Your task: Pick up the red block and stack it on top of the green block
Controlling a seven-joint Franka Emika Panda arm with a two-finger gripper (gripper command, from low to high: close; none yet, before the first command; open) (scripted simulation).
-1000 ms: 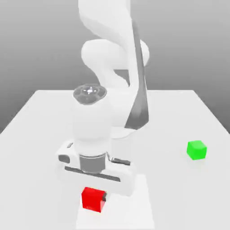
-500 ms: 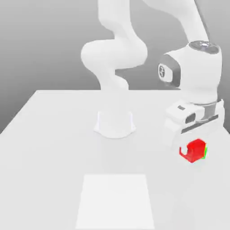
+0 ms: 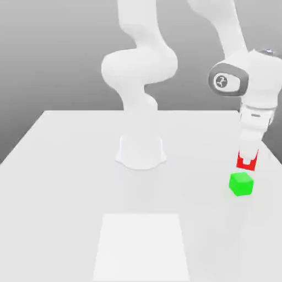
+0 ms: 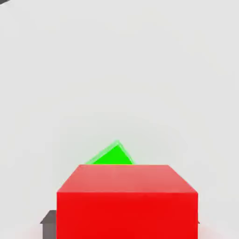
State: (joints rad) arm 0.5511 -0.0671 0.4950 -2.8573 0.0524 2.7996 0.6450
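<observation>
The gripper [image 3: 247, 164] hung at the exterior view's right, over the white bench [image 3: 66, 182], with its fingers [image 3: 253, 163] clamped on the red block [image 3: 243, 161]. They stood only as far apart as the block's width, one on each side of it, and touched nothing else. The red block was held in the air, just above the green block [image 3: 241, 184] and a little toward twelve o'clock from it. The green block sat on the bench near the right edge. In the hand view the red block [image 4: 127, 200] covered most of the green block [image 4: 111, 156], whose corner peeked out at twelve o'clock. The arm's base [image 3: 141, 153] stood well apart, toward nine o'clock.
</observation>
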